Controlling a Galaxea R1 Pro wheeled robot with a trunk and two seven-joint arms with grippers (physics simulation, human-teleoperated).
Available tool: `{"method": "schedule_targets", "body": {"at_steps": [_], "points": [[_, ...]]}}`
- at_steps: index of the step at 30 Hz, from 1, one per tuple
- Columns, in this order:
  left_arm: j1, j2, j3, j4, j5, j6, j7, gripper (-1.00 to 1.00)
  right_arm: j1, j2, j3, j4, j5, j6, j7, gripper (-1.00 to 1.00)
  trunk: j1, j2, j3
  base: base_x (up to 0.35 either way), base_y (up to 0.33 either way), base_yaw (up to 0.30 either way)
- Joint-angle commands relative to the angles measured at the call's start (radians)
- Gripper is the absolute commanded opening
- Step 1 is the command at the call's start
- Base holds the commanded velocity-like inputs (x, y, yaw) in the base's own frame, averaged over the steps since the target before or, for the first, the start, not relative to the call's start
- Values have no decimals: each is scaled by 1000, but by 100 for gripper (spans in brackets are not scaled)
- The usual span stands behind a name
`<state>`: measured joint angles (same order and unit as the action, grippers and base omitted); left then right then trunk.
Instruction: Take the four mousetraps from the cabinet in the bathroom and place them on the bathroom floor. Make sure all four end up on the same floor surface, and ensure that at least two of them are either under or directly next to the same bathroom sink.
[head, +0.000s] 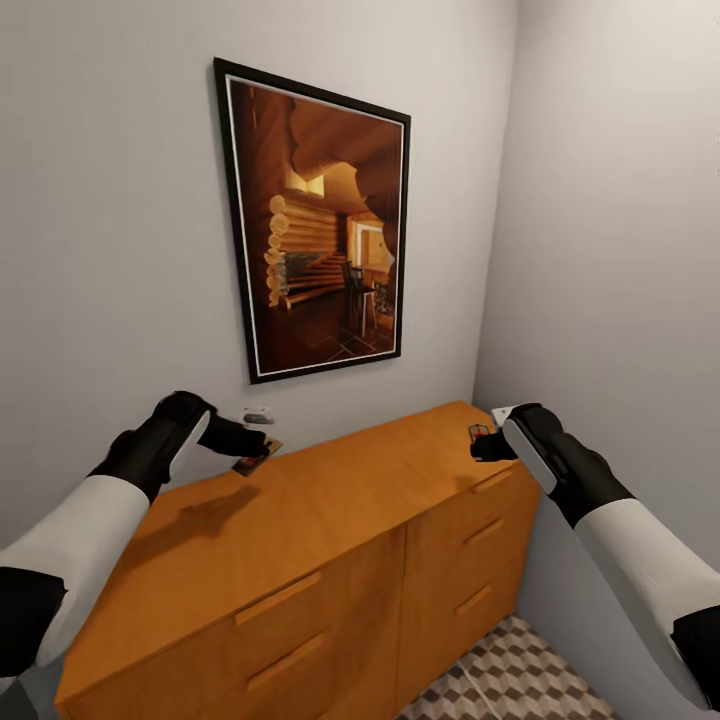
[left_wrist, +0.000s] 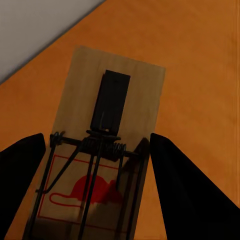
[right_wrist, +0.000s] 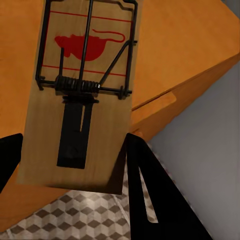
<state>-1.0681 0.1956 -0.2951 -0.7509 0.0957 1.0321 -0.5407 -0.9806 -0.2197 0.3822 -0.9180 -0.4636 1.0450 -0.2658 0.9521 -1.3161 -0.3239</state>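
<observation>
Cabinet top: each pincer grips mousetrap, right one past edge.

Head camera looks down over the cabinet; both wrist cameras hover close above its top.

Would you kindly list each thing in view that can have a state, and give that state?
Left gripper: shut on a mousetrap.
Left mousetrap: held between the fingers, above the cabinet top near the wall.
Right gripper: shut on a mousetrap.
Right mousetrap: held between the fingers, at the cabinet's right front edge.
Cabinet: drawers all closed.
Framed picture: hanging on the wall above the cabinet.
Bathroom floor: visible patch holds no trap.
</observation>
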Motion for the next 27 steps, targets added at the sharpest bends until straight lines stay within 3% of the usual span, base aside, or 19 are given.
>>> {"method": "schedule_targets", "body": {"at_steps": [1, 8, 18, 27], "points": [[-1, -5, -4, 1, 9, 5, 5, -100, -1, -1, 4, -1, -13, 2, -10, -100, 0, -1, -1, 0, -155, 10], [-1, -21, -4, 2, 8, 5, 5, -100, -1, -1, 4, -1, -13, 2, -11, -100, 0, -1, -1, 0, -242, 3], [-1, -21, -4, 2, 6, 5, 5, -100, -1, -1, 4, -1, -13, 2, -10, -100, 0, -1, -1, 0, -279, 10], [-1, -22, -4, 4, 3, 2, 5, -100, -1, -2, 4, -1, -12, 2, -12, -100, 0, -1, -1, 0, -235, 239]]}}
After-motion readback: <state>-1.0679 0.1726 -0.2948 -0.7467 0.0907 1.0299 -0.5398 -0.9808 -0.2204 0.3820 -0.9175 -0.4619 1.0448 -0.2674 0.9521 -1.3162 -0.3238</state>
